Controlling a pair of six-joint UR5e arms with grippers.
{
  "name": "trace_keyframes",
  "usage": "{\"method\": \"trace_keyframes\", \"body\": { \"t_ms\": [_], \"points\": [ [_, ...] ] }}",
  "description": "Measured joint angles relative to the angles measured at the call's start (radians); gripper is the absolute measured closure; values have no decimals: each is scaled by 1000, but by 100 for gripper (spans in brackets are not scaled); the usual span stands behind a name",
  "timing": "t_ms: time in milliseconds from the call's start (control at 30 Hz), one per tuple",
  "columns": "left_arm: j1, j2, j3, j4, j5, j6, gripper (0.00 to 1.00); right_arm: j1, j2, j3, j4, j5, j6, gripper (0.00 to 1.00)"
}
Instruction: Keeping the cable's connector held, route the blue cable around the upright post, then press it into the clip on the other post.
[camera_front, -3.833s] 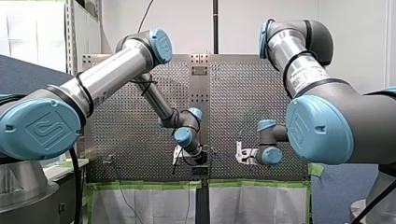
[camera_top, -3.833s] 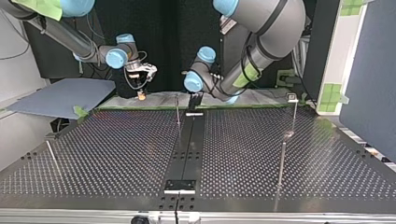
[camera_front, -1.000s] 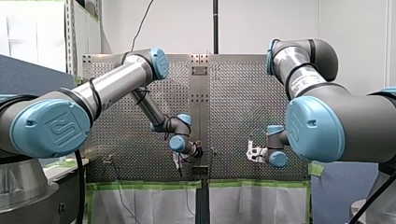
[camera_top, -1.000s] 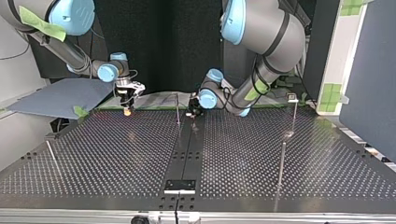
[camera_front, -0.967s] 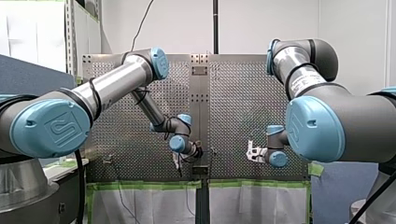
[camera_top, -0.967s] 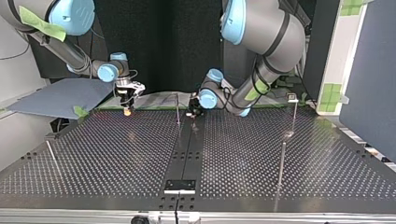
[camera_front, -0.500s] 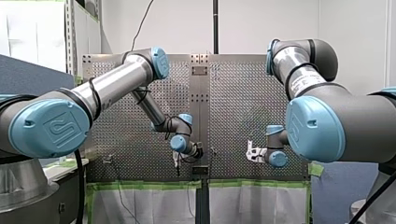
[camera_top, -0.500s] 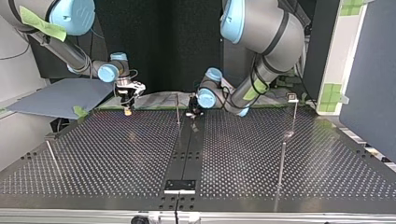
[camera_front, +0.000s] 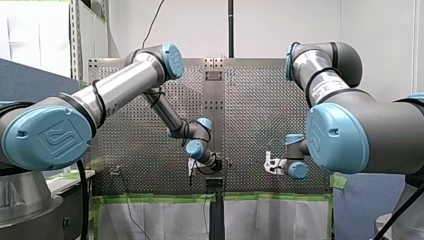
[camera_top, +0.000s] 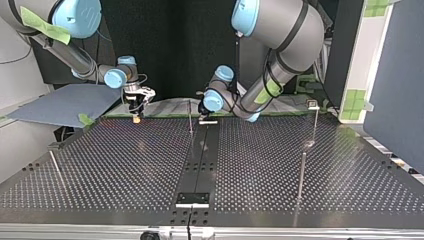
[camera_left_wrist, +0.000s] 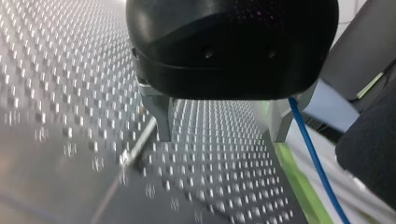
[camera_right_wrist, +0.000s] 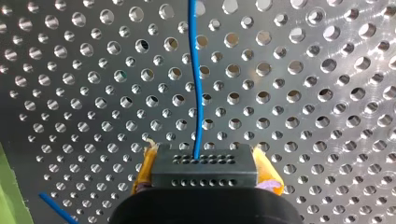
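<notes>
R gripper (camera_right_wrist: 205, 159) pinches connector (camera_right_wrist: 204, 169), blue cable (camera_right_wrist: 196, 84) running ahead; L gripper (camera_left_wrist: 219, 122) jaws spread beside cable, nr post (camera_top: 190, 117): routing prob. not begun, next grab cable.

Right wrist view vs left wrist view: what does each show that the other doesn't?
Right wrist only: the right tool, its yellow pads shut on the black perforated connector block, with the thin blue cable leaving that block. Left wrist only: the left tool, its metal fingers apart with nothing between them, and a thin metal post beside one finger. Both: the blue cable and the perforated metal table.
</notes>
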Motion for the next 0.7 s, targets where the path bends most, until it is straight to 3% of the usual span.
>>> {"method": "trace_keyframes", "body": {
  "t_ms": [333, 700],
  "points": [
    [-4, 84, -84, 49, 22, 85, 0, 0, 0, 0, 6, 1, 0, 100],
    [-22, 170, -185, 131, -7, 171, 0, -1, 0, 0, 20, 1, 0, 100]
  ]
}}
